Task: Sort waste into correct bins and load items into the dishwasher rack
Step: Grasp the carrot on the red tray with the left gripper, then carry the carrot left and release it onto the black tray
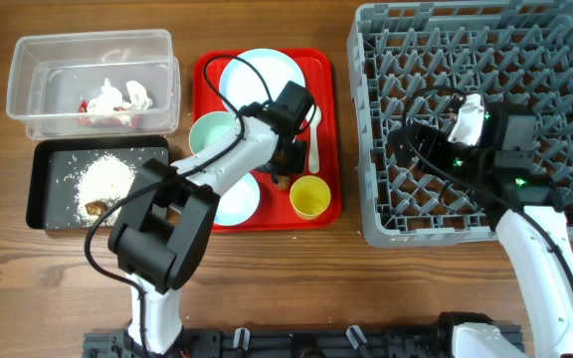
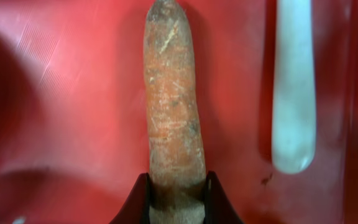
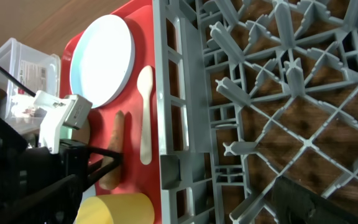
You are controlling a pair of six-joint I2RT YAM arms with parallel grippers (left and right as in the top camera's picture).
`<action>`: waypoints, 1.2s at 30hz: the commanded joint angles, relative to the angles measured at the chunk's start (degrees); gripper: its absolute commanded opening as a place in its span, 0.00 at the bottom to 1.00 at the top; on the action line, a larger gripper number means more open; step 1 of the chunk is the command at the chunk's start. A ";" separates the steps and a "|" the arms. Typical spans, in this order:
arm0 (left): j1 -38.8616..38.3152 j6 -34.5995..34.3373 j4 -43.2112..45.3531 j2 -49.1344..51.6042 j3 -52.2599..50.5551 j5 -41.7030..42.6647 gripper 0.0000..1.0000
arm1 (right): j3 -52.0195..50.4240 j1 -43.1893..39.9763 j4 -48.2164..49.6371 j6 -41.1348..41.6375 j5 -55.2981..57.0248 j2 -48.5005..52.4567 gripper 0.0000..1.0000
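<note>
My left gripper (image 1: 286,167) is down on the red tray (image 1: 332,169), shut on the thick end of the small orange carrot (image 2: 169,93), which lies flat; the jaws (image 2: 176,182) press both its sides. The carrot also shows in the right wrist view (image 3: 115,149). The white spoon (image 1: 313,139) lies just right of it. The pale blue plate (image 1: 257,75), a mint bowl (image 1: 212,131), a pale blue bowl (image 1: 239,199) and the yellow cup (image 1: 309,197) sit on the tray. My right gripper (image 1: 428,134) hovers open and empty over the grey dishwasher rack (image 1: 371,199).
The clear tub (image 1: 28,60) at the far left holds the red-and-white wrapper (image 1: 102,111) and white tissue (image 1: 122,91). The black bin (image 1: 43,189) in front of it holds rice grains (image 1: 105,177) and a brown lump (image 1: 95,207). The rack holds nothing.
</note>
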 commanded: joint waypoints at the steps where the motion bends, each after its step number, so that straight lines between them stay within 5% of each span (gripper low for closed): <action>1: 0.33 0.13 -5.33 -0.39 8.33 0.44 0.04 | 0.90 0.28 0.11 0.39 0.96 0.52 1.00; 9: 8.33 -3.39 -22.67 -7.15 25.46 -0.42 0.04 | 0.90 0.31 -0.02 0.37 0.96 0.52 1.00; 20: 38.73 -16.37 -39.43 -15.56 24.74 -8.17 0.04 | 0.90 0.28 0.15 0.35 0.98 0.52 1.00; 26: 49.29 -24.72 -31.04 -15.56 12.98 -8.15 0.04 | 0.90 0.31 0.13 0.35 0.98 0.52 1.00; 34: 51.80 -29.79 -7.21 -15.56 -11.13 -8.13 0.04 | 0.90 0.28 0.13 0.39 0.96 0.52 1.00; 36: 51.80 -29.79 -4.48 -15.56 -14.36 -8.13 0.13 | 0.90 0.28 0.11 0.42 0.94 0.52 1.00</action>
